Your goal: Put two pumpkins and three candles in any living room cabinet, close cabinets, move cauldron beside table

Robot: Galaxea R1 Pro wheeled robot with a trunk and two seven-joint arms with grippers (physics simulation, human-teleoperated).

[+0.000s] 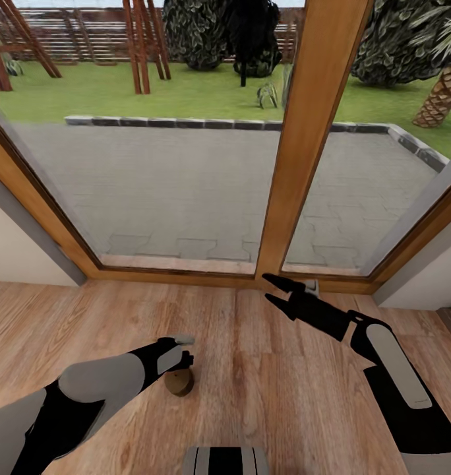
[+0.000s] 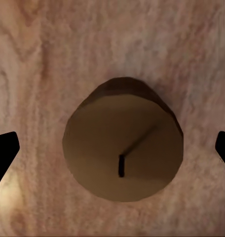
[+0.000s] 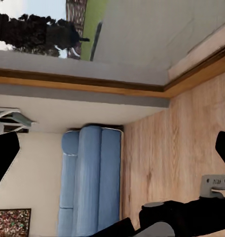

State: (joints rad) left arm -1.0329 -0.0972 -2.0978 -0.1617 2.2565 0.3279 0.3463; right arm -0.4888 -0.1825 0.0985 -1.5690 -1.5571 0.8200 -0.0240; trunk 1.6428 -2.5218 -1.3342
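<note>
My left jaws (image 2: 112, 148) are spread wide, directly above a candle (image 2: 123, 140); each fingertip (image 2: 4, 153) stands clear of its sides, touching nothing. The candle stands upright on the wooden floor (image 2: 53, 59), bare boards all round it. My right jaws (image 1: 273, 291) are parted and empty, held out near the window frame (image 1: 311, 132). Beyond them a blue sofa (image 3: 90, 177) stands against the wall.

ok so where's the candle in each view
Head view: candle low and left of centre on the wooden floor, just beside the left gripper.
Left wrist view: candle at centre, seen from above, wick showing.
Right wrist view: not in it.
Shared landmark: the wooden floor.
</note>
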